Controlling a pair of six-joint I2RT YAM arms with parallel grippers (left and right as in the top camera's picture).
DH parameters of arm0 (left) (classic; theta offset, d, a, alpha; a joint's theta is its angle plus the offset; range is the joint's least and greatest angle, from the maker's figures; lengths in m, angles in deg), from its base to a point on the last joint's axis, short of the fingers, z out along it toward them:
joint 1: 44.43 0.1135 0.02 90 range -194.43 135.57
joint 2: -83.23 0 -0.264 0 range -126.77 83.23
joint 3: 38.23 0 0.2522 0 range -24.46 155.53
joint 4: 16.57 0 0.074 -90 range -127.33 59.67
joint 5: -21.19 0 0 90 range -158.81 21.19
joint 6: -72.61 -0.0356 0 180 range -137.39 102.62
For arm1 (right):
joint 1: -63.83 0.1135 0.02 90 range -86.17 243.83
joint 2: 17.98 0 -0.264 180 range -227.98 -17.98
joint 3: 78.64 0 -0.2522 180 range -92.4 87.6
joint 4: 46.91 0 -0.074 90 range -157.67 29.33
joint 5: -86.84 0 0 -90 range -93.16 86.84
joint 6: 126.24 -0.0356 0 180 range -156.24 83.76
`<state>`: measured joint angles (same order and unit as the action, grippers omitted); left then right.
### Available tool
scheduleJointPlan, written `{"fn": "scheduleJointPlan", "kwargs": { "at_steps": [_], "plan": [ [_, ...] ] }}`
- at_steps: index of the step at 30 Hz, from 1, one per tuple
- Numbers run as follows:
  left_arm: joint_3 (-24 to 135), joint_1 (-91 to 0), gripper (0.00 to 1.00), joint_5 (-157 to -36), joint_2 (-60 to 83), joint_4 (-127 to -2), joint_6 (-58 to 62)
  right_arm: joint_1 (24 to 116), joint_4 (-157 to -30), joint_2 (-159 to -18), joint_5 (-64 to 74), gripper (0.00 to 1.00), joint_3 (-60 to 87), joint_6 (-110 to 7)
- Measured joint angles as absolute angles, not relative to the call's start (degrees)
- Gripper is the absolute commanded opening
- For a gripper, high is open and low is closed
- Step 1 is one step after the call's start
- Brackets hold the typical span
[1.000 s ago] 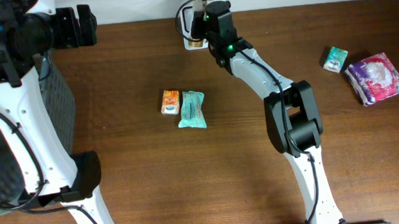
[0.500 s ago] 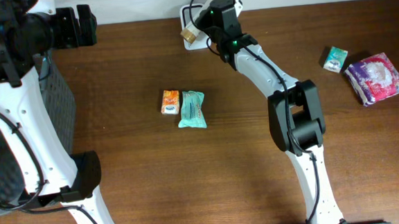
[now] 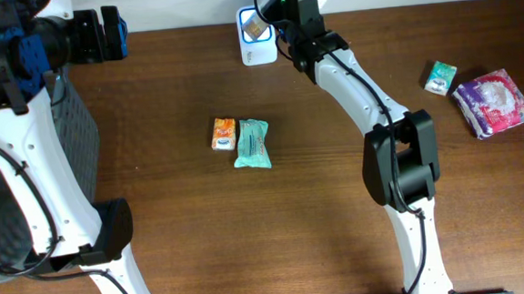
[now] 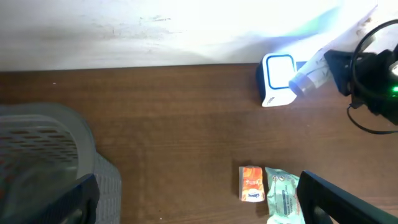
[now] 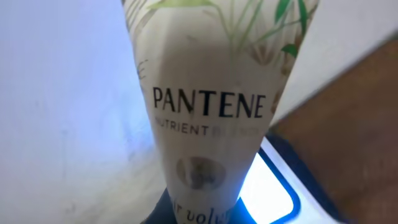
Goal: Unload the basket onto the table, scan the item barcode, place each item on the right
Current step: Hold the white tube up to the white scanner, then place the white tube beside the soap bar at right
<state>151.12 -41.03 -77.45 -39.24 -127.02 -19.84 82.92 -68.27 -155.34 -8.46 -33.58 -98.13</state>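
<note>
Indoors, a brown wooden table (image 3: 249, 239) meets a white wall (image 4: 124, 31). Right gripper (image 4: 329, 65) clenches a shampoo tube (image 5: 211, 93) above a glowing scanner (image 4: 278, 81); left gripper (image 3: 120, 33) gapes wide, empty.

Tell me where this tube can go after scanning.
Widest bare wood: near half of the table, in front of the orange packet and teal packet. Also free between those and the basket. Crowded: around the scanner under the Pantene tube, and right edge by the green box and pink pack.

Centre: orange packet (image 3: 224, 133) and teal packet (image 3: 252, 144), side by side.
Back edge: scanner (image 3: 257, 40); Pantene tube (image 5: 211, 93) and right arm (image 3: 359, 91) over it.
Left: grey basket (image 4: 50, 137).
Open: bare table (image 3: 204, 242) in front of the packets.
</note>
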Motion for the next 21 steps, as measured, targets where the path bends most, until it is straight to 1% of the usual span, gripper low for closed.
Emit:
{"fn": "scheduleJointPlan", "kwargs": {
  "at_steps": [5, 13, 16, 19, 21],
  "plan": [
    [151.12, -41.03, 0.99, -77.45, -39.24, -127.02, -19.84, 84.14, -68.42, -156.96, -5.95, 0.04, -33.58, -100.73],
    [151.12, -41.03, 0.99, -77.45, -39.24, -127.02, -19.87, 83.42, -67.55, -157.88, -5.62, 0.04, -33.58, -97.47],
    [151.12, -41.03, 0.99, -77.45, -39.24, -127.02, -19.87, 82.22, -67.70, -157.88, -5.62, 0.04, -33.58, -94.24],
    [151.12, -41.03, 0.99, -77.45, -39.24, -127.02, -19.84, 79.92, -73.12, -156.70, -6.12, 0.04, -33.58, -87.40],
    [151.12, -41.03, 0.99, -77.45, -39.24, -127.04, -19.87, 77.30, -83.04, -153.46, -7.20, 0.04, -33.45, -82.48]
  ]
}}
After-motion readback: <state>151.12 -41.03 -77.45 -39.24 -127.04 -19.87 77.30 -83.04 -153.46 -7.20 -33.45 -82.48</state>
